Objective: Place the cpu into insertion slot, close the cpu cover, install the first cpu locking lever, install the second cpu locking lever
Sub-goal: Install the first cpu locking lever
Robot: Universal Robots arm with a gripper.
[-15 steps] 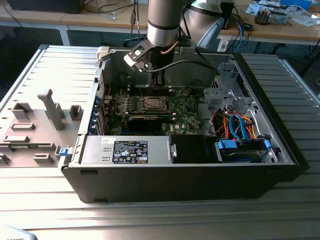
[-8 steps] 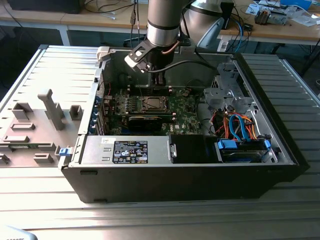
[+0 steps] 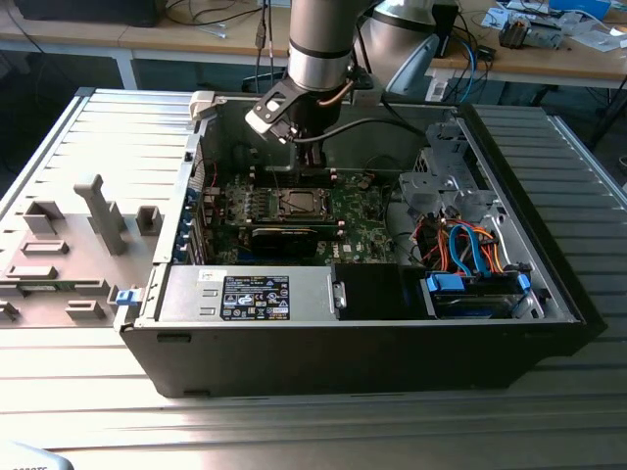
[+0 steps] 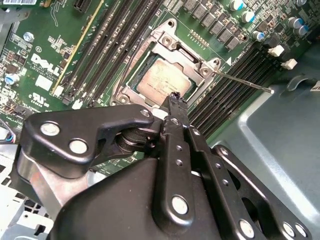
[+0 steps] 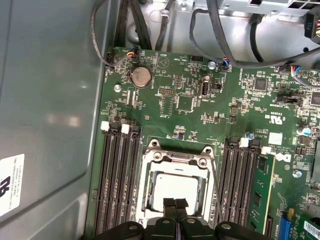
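The cpu [image 4: 164,81] lies flat in the insertion slot [image 3: 299,204] on the green board, its pale metallic face [image 5: 175,186] showing. The silvery cpu cover [image 4: 172,46] lies down around it as a frame [image 5: 150,172]. One thin locking lever [image 4: 245,83] sticks out sideways from the socket's corner, and it runs along the socket's side [image 5: 216,185] in the first wrist view. My gripper [image 5: 175,204] hovers just over the cpu's edge, fingers pressed together with nothing between them. In the second wrist view the gripper [image 4: 174,98] tip sits at the socket's rim. In the exterior view the gripper [image 3: 299,164] hangs above the socket.
Black memory slots [image 5: 120,175] flank the socket on both sides. The case wall [image 5: 45,100] stands close by, and cables [image 5: 225,55] loop beyond the board. A drive bay with blue and orange cables [image 3: 470,250] fills the exterior view's right.
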